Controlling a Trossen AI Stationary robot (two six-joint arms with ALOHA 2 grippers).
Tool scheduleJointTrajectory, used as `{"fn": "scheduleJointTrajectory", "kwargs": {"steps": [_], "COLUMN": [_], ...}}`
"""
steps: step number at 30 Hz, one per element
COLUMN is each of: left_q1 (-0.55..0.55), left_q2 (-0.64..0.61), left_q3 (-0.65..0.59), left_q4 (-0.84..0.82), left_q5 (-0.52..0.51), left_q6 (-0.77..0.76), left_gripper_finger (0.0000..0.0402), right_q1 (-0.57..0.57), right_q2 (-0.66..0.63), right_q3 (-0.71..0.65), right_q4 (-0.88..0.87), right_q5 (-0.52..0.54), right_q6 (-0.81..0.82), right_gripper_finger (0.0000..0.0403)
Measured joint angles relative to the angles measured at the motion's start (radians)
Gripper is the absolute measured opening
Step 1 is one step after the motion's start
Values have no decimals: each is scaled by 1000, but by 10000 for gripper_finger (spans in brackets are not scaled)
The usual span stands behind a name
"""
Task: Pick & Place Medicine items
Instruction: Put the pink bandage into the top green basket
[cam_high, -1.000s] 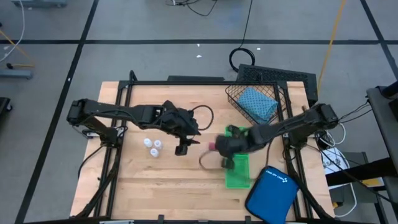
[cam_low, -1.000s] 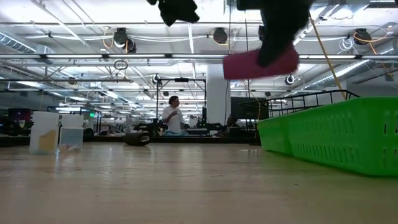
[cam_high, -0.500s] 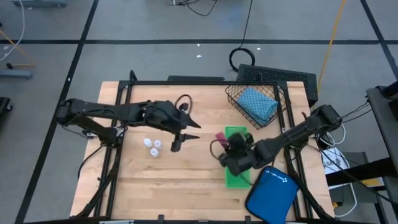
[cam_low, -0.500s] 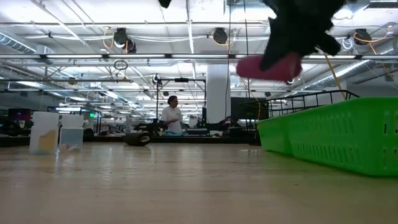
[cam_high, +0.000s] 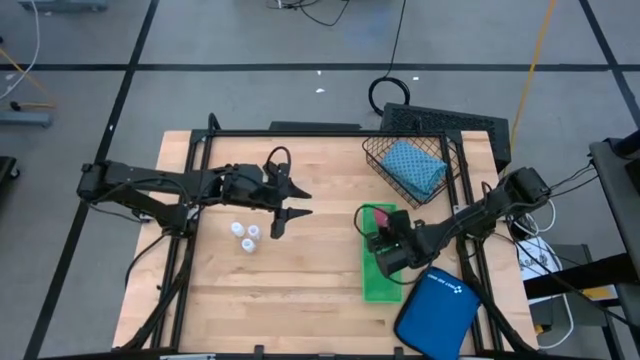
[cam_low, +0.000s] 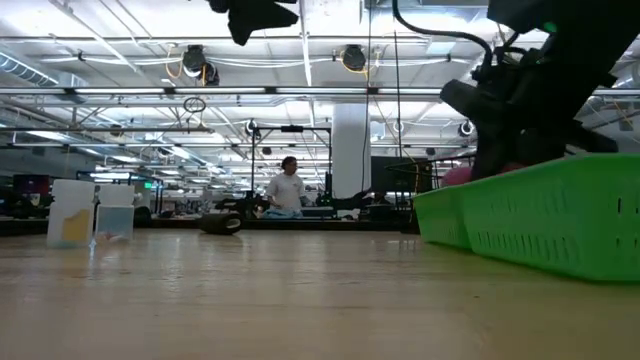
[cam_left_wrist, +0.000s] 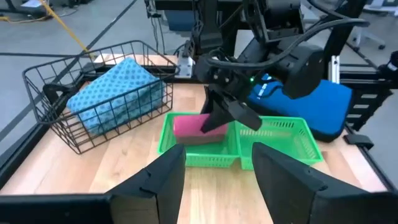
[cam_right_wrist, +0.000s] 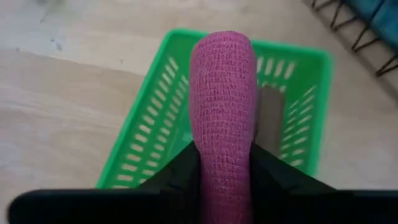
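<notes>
The right gripper (cam_high: 378, 232) is down over the far end of the green tray (cam_high: 383, 282), and the pink roll (cam_right_wrist: 222, 112) sits between its fingers, which press on the roll's lower sides. In the left wrist view the roll (cam_left_wrist: 198, 126) looks to be inside the tray's end compartment, though I can't tell from here whether it already rests on the bottom or hangs just above it. The jaws stand fairly narrow, closed on the roll rather than gaping.

That roll has a woven, crinkled wrap, like a cohesive bandage. I'd judge it light, soft enough to squash a little under the fingers, and grippy rather than slick, so it should not slide out. A hold across its middle, as now, seems the sensible one; pinched at an end it could tilt.

The left gripper (cam_high: 283, 222) hovers above the desk (cam_high: 300, 290) with its fingers partly apart and nothing between them, just beside the small white bottles (cam_high: 245, 234). Those look hard, smooth and easy to tip or roll, so a straight-down pinch on one bottle's body would suit. The teal pouch (cam_high: 415, 167) lies in the wire basket (cam_high: 372, 152); it looks limp and soft.
</notes>
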Motion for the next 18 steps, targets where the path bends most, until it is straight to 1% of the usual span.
{"fn": "scheduleJointTrajectory", "kwargs": {"steps": [3, 9, 12, 18], "left_q1": [0, 10, 13, 13], "left_q2": [0, 0, 0, 0], "left_q3": [0, 2, 2, 2], "left_q4": [11, 11, 12, 10], "left_q5": [0, -8, -8, -8], "left_q6": [0, -2, -7, -8], "left_gripper_finger": [196, 196, 196, 196], "right_q1": [-15, -34, -44, -65], "right_q2": [0, 0, 0, 0], "right_q3": [-15, -20, -20, -20], "right_q4": [73, 235, 263, 265], "right_q5": [-23, -26, -26, -26], "right_q6": [-45, -249, -303, -342], "right_gripper_finger": [118, 127, 128, 137]}}
